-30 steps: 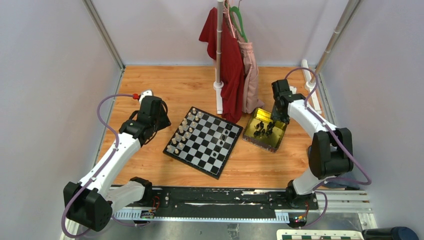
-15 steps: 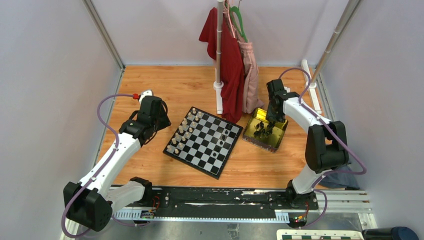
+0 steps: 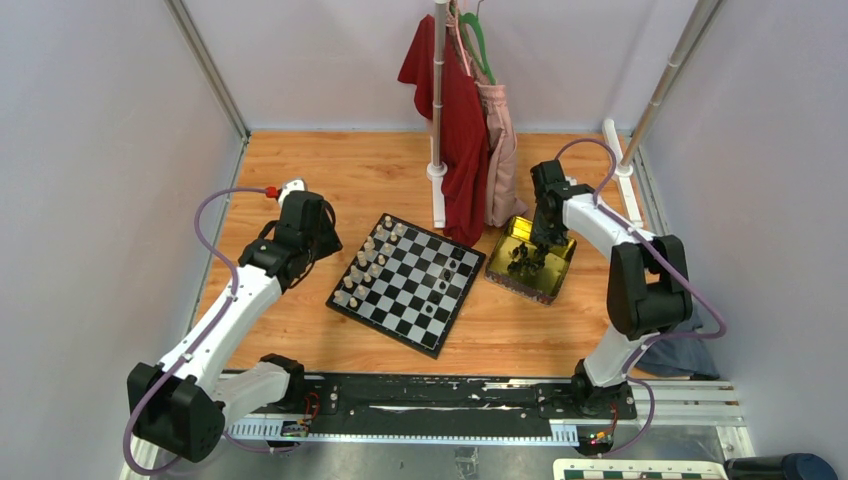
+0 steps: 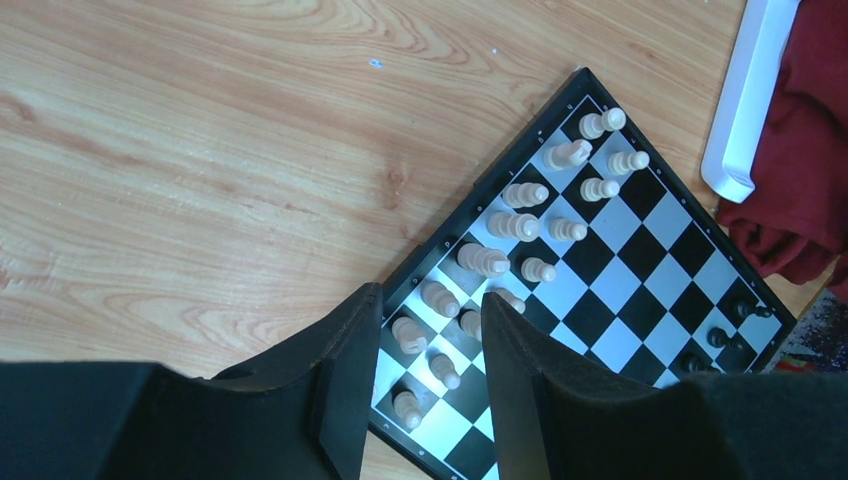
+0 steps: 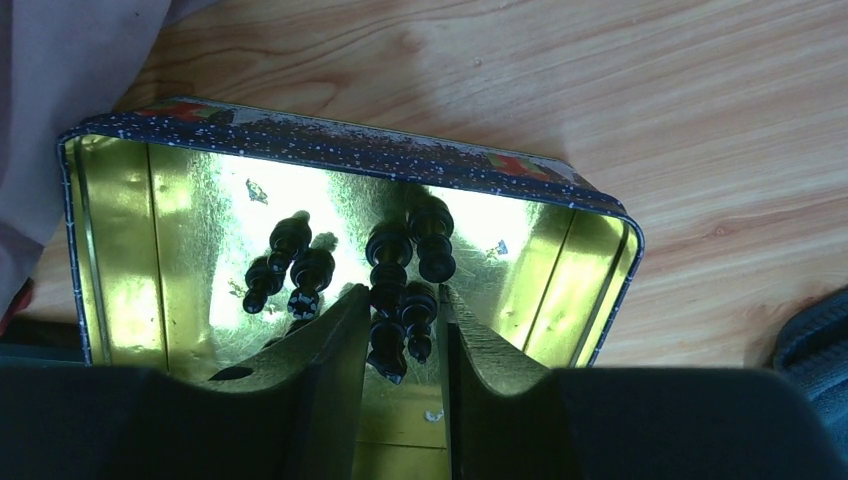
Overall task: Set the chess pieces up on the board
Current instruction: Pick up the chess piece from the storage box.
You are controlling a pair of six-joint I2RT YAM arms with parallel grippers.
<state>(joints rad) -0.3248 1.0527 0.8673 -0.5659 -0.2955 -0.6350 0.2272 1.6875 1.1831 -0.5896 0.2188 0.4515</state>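
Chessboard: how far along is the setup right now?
Done: cream-white pieces stand in two rows on the chequered black-and-white chessboard; a few tiny black pieces stand at its opposite edge. In hand: the right pincer, open, straddles black pieces lying inside the shiny gold tin. Left: moving all those tin pieces onto the board.

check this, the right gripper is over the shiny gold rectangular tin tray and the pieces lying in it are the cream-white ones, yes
No. The right wrist view shows the pieces in the shiny gold rectangular tin tray are tiny black chess pieces; the cream-white pieces stand on the black-and-white chequered board. The right gripper is over the tray, as said.
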